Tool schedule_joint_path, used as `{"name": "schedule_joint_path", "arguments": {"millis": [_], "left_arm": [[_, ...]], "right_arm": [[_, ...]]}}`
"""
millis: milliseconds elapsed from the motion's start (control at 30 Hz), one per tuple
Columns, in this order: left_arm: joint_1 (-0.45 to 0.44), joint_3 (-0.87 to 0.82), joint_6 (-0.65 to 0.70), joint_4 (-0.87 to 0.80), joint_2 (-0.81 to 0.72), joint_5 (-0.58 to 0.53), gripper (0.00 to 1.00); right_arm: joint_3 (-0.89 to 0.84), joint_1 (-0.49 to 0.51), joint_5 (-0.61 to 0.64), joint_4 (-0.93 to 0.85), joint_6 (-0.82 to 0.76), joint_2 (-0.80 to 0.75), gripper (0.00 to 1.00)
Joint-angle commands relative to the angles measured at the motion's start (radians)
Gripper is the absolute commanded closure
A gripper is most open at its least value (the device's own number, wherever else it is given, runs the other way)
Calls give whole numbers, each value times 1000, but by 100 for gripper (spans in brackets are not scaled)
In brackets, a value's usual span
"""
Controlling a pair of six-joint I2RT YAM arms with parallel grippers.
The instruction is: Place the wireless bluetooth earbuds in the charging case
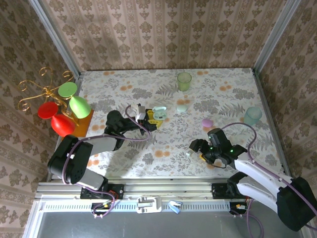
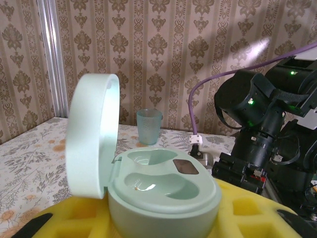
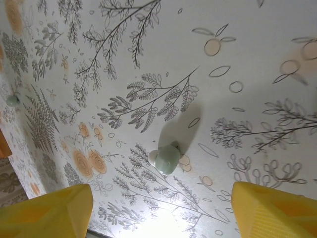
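**Case held open at left; right fingers poised over a mint earbud**

Just left of the surface's middle, the left fingers [image 2: 250, 210] are clamped on the base of the mint charging case [image 2: 163, 198]. Its lid [image 2: 94, 134] is swung up, and its pockets face upward with no bud in them. The job there, I judge, is simply to hold it level and steady. Toward the near edge, right of middle, the right fingers [image 3: 54, 210] stand apart and grip nothing. They straddle a mint earbud [image 3: 167, 158] that lies on the flowered surface [image 3: 237, 44], clear of both tips. The step in hand looks like the pick: lower until the tips bracket the bud's rounded body, centre it between them, then close slowly. The bud is tiny and smooth, so an off-centre or hasty squeeze would likely flick it away across the cloth.
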Motion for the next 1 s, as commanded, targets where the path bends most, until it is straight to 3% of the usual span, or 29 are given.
{"name": "schedule_joint_path", "arguments": {"millis": [0,533,967], "left_arm": [[7,-3,19,38,-11,-1,70],[7,-2,23,39,-4,2,70],[7,-4,27,39,-2,1,70]], "right_arm": [[-11,18,-21,101,60,34,28],[-10,59,-37,254,76,234,45],[-2,66,-43,344,57,307,62]]}}
